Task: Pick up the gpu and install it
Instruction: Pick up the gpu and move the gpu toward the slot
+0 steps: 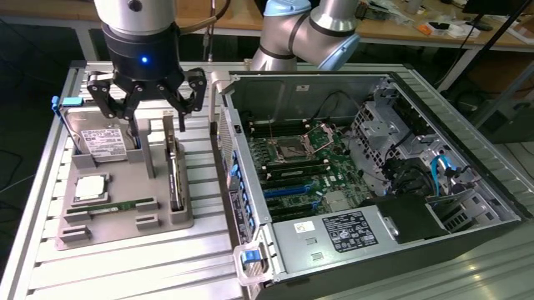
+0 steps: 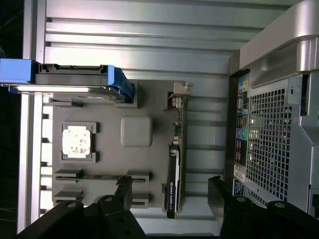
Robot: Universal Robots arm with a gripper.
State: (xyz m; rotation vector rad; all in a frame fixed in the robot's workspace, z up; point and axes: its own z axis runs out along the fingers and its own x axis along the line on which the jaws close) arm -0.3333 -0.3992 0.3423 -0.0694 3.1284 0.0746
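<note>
Jaws apart, poised above the gpu [image 1: 174, 165], which stands on edge in the grey holder tray [image 1: 125, 225] on the tabletop [image 1: 125, 269] beside the open computer case [image 1: 284, 94]; advised: centre the jaws astride its thin edge and descend squarely, clear of the tray posts.

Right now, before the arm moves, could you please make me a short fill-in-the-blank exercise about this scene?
1. The gripper hovers above the parts with its jaws ____.
2. The gpu stands on its ____ in the gray holder.
3. The frame around the hard drive is ____.
Missing words: open; edge; blue.
</note>
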